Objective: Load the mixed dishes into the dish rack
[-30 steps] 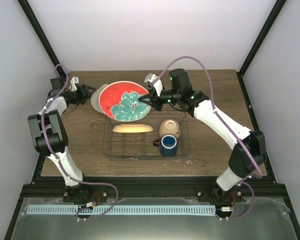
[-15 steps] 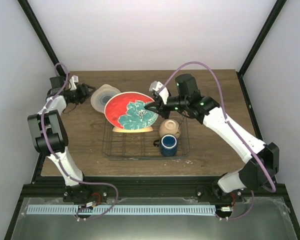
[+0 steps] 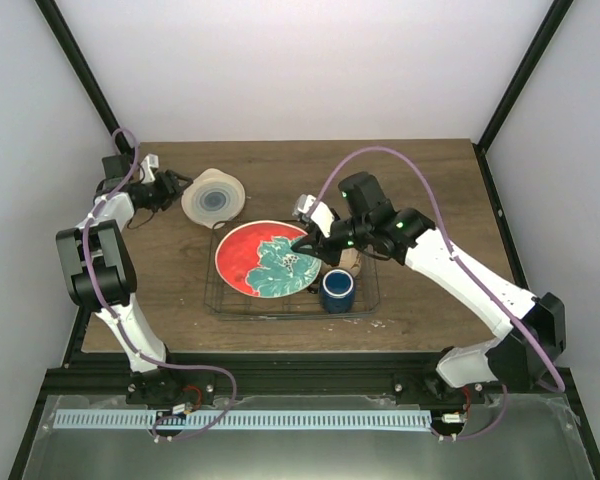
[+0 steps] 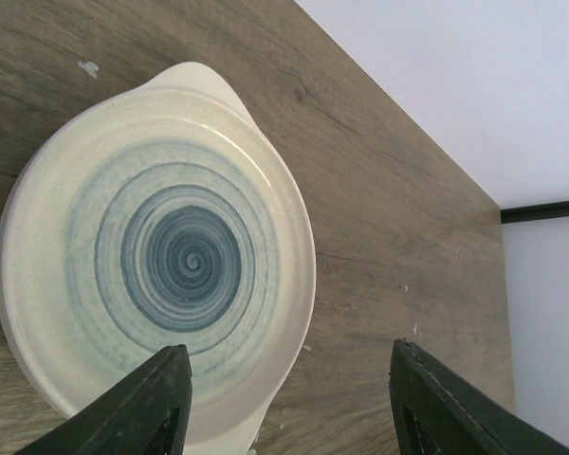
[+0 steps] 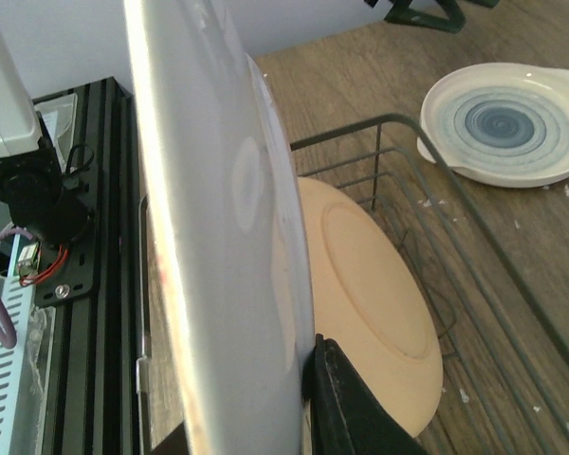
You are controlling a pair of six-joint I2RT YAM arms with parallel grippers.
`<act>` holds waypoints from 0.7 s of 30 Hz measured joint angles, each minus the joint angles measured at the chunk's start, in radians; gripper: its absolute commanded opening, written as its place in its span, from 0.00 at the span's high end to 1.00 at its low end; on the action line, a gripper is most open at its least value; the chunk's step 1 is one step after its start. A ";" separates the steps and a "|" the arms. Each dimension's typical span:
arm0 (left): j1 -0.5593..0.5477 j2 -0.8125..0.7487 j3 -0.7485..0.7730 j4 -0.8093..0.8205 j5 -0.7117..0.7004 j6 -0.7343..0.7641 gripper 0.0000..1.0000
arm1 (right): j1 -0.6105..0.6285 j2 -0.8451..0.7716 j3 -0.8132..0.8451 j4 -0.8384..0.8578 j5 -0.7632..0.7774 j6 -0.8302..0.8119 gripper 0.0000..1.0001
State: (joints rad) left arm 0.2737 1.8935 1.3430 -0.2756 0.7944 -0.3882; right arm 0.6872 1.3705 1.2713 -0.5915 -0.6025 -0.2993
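My right gripper (image 3: 310, 245) is shut on the rim of the red plate with teal flowers (image 3: 265, 260) and holds it tilted over the left half of the wire dish rack (image 3: 370, 300). In the right wrist view the plate's white underside (image 5: 218, 237) fills the left, with the orange-yellow plate (image 5: 370, 294) standing in the rack just behind it. The dark blue mug (image 3: 337, 289) stands in the rack; the cream bowl (image 3: 352, 262) is mostly hidden by my right arm. The white plate with blue-green centre (image 3: 213, 196) lies on the table. My left gripper (image 3: 176, 186) is open beside it, its fingers (image 4: 152, 403) over its near rim.
The wooden table (image 3: 430, 180) ends at a black frame rail (image 3: 280, 375) in front. White walls and black posts close the back and sides. The rack's wire rim (image 5: 398, 128) runs between the two plates in the right wrist view.
My right arm has carried the red plate from above the white plate toward me and down, over the rack's left half, covering the orange-yellow plate. The left arm has not moved.
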 measured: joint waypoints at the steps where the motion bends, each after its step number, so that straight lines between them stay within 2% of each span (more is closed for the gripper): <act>1: -0.001 0.000 -0.002 0.000 -0.001 0.000 0.42 | 0.009 -0.003 -0.005 -0.005 0.010 0.000 0.99; 8: -0.010 0.000 -0.018 -0.004 -0.005 0.000 0.42 | 0.079 -0.010 -0.067 -0.013 0.123 -0.001 0.99; 21: -0.013 -0.012 -0.023 -0.004 -0.006 0.000 0.42 | 0.089 -0.003 -0.072 0.064 0.274 0.011 0.99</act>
State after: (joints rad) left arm 0.2607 1.8816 1.3197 -0.2798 0.7887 -0.3878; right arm 0.7757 1.3678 1.1995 -0.5274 -0.3283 -0.2882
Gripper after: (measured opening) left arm 0.585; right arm 0.123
